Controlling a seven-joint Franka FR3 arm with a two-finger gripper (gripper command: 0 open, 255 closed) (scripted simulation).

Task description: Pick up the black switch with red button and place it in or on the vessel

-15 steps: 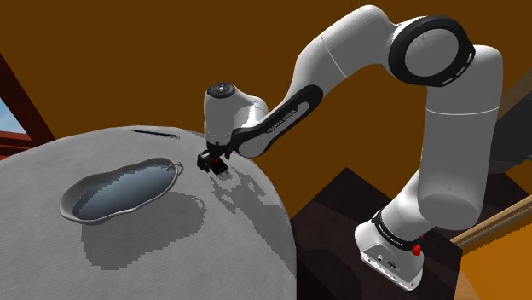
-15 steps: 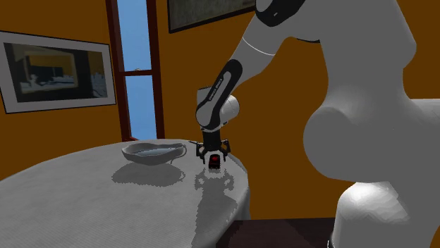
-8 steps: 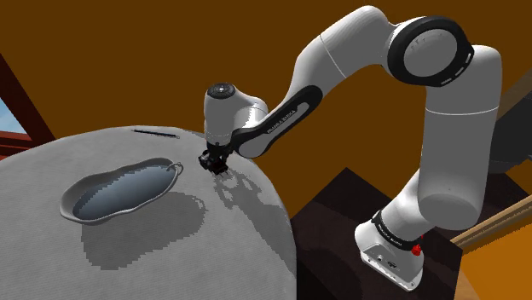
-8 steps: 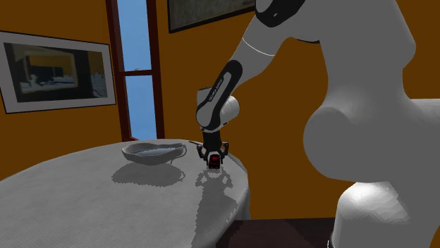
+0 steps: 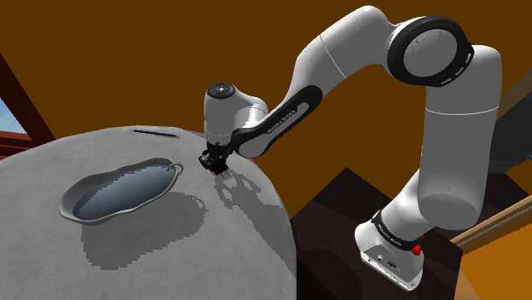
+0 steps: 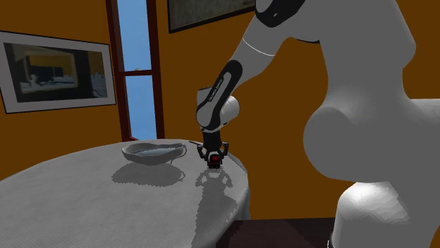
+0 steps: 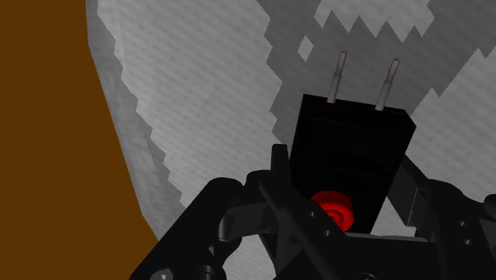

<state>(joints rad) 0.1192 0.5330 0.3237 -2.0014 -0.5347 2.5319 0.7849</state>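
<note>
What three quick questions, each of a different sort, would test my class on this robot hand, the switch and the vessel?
1. True or false: the black switch with red button lies inside the grey vessel.
2. What sticks out of the switch's end farthest from the hand? A: two metal prongs. B: a coiled cord. C: a key ring.
3. Fill in: the vessel rests on a round grey ____.

Key: 1 false; 2 A; 3 table.
</note>
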